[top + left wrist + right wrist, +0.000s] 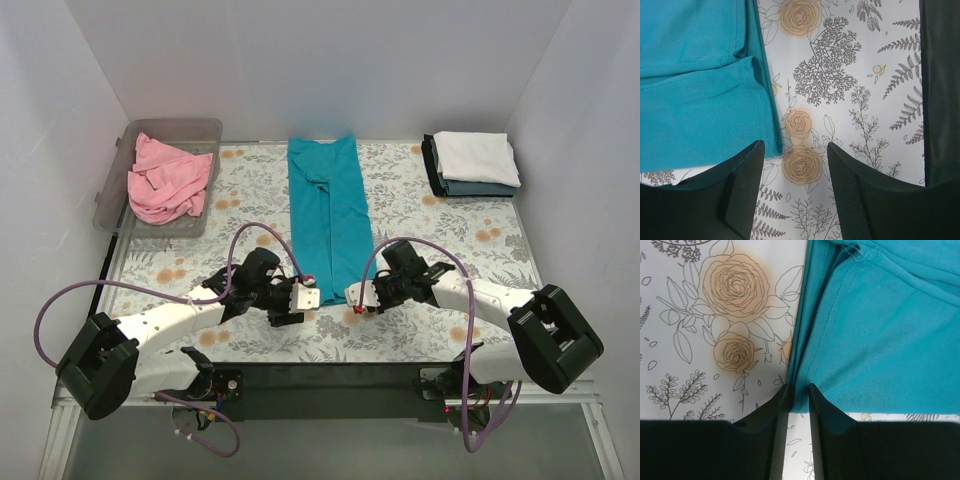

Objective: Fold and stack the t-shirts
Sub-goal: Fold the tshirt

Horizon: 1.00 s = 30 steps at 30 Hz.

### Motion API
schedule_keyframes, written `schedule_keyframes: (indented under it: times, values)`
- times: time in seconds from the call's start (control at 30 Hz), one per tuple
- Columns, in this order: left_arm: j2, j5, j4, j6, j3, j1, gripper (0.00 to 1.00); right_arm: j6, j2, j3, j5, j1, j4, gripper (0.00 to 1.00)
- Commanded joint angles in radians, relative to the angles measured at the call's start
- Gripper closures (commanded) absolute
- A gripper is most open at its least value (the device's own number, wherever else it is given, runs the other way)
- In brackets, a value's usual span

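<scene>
**Teal t-shirt [330, 205]: only one near corner gripped**

A pink t-shirt [168, 180] lies crumpled in the clear bin [200, 130] at far left. The left hand [795, 160] is released, and the teal hem's corner shows in the gap between the fingers, nearer the left one. The teal t-shirt lies as a long strip mid-tabletop. The right hand [798, 390] is clenched on its near-right hem edge. The risk is that the left hand closes on nothing, or on the floral cloth [430, 210], and the hem lifts skewed. At far right, a white t-shirt [475, 155] tops the dark grey-blue t-shirt [480, 188].

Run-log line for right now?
teal t-shirt: folded lengthwise | left gripper: open at near-left corner | right gripper: pinching near-right corner | pink t-shirt: in bin
</scene>
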Motion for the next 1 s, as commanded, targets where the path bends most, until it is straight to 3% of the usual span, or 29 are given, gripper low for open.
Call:
schedule_keyframes:
  times: [0.0,0.07,0.2,0.43,0.73,0.97]
  values:
    - [0.007,-0.004,0.026,0.026,-0.016,-0.003,0.48,0.001,0.049,-0.006,0.024,-0.013,-0.014,0.72]
    - [0.017,0.008,0.025,0.048,-0.022,-0.003,0.49,-0.001,0.055,-0.007,0.035,-0.018,-0.017,0.78]
    - [0.072,-0.004,0.045,0.051,-0.020,-0.003,0.52,0.020,0.063,0.002,0.046,-0.020,-0.021,0.99]
    - [0.131,-0.042,0.115,0.060,-0.014,-0.003,0.55,0.042,0.060,0.048,0.058,-0.018,-0.066,0.99]
    - [0.073,-0.004,0.083,0.066,0.044,-0.003,0.56,0.051,0.043,0.065,0.024,-0.018,-0.100,0.99]
    - [0.177,-0.022,0.118,0.082,0.044,-0.004,0.57,0.064,0.069,0.086,0.041,-0.017,-0.101,0.99]
